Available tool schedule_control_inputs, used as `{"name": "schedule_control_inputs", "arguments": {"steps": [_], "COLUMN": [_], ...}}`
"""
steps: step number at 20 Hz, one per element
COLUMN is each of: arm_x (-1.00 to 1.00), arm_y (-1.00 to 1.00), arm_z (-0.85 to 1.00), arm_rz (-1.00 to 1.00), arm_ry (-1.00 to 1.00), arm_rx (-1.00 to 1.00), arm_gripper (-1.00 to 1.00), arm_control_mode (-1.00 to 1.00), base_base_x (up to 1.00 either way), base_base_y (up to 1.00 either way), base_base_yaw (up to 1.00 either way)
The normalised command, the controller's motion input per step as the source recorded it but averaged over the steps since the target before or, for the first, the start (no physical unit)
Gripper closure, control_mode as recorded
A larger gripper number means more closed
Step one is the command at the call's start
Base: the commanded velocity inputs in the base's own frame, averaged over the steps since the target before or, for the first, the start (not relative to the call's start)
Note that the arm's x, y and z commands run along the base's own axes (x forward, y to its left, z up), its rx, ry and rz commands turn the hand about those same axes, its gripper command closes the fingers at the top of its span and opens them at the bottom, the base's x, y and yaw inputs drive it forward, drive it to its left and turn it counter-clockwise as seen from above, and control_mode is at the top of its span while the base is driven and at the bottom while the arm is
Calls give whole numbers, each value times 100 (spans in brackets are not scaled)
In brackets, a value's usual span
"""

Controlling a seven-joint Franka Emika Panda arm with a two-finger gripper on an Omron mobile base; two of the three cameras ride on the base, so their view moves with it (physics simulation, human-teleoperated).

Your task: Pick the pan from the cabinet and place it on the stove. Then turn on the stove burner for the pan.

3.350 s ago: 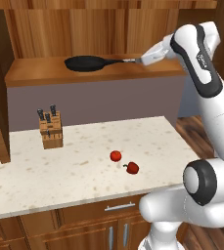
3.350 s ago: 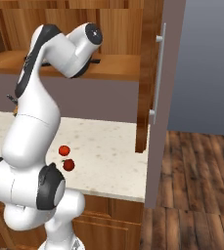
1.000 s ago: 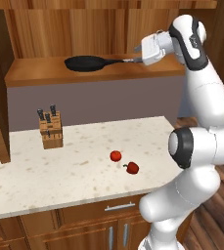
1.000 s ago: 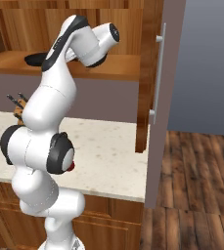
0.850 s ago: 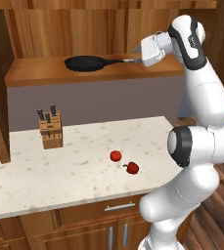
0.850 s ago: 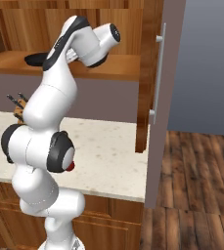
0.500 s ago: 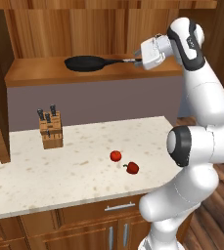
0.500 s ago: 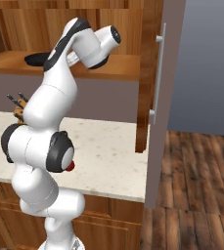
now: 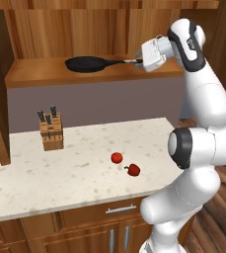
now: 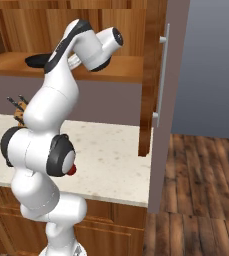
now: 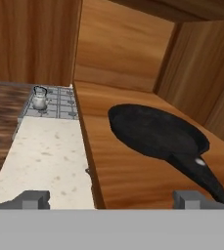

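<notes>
The black pan point(image 9: 85, 63) lies flat on the shelf of the open cabinet point(image 9: 40, 76), its thin handle pointing right. My gripper point(image 9: 138, 62) hovers at the handle's silvery tip. In the hand view the pan point(image 11: 155, 129) sits ahead, and its handle runs toward the right fingertip point(image 11: 189, 198); my gripper point(image 11: 112, 199) is open with its tips far apart and nothing between them. The pan point(image 10: 35, 61) peeks out behind my arm in the right base view. Beyond the counter's far end lies the grey stove point(image 11: 59, 108).
A knife block point(image 9: 51, 131) and two small red fruits point(image 9: 116, 157) point(image 9: 133, 170) sit on the speckled counter point(image 9: 75, 173). A kettle point(image 11: 39, 98) stands on the stove. The cabinet's open right door point(image 10: 171, 100) with its grey bar handle hangs beside my arm.
Since the earliest frames my elbow has swung up and the hand has levelled. Over the last second the hand barely shifts near the handle's end. The pan has not moved.
</notes>
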Motion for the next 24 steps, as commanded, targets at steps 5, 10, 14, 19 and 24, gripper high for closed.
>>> {"name": "schedule_control_inputs", "arguments": {"steps": [5, 10, 14, 19, 24], "arm_x": [10, 16, 20, 18, 17], "arm_y": [0, 0, -2, -2, -3], "arm_z": [-8, -4, 0, 0, 0], "arm_rz": [0, 0, 0, 0, 0], "arm_ry": [-1, 0, 0, -1, 0], "arm_rx": [-3, -2, 0, 0, 0], "arm_gripper": [-100, -100, -100, -100, -100], "arm_control_mode": [-100, -100, -100, -100, -100], "base_base_x": [0, 0, 0, 0, 0], "base_base_y": [0, 0, 0, 0, 0], "base_base_yaw": [0, 0, 0, 0, 0]}}
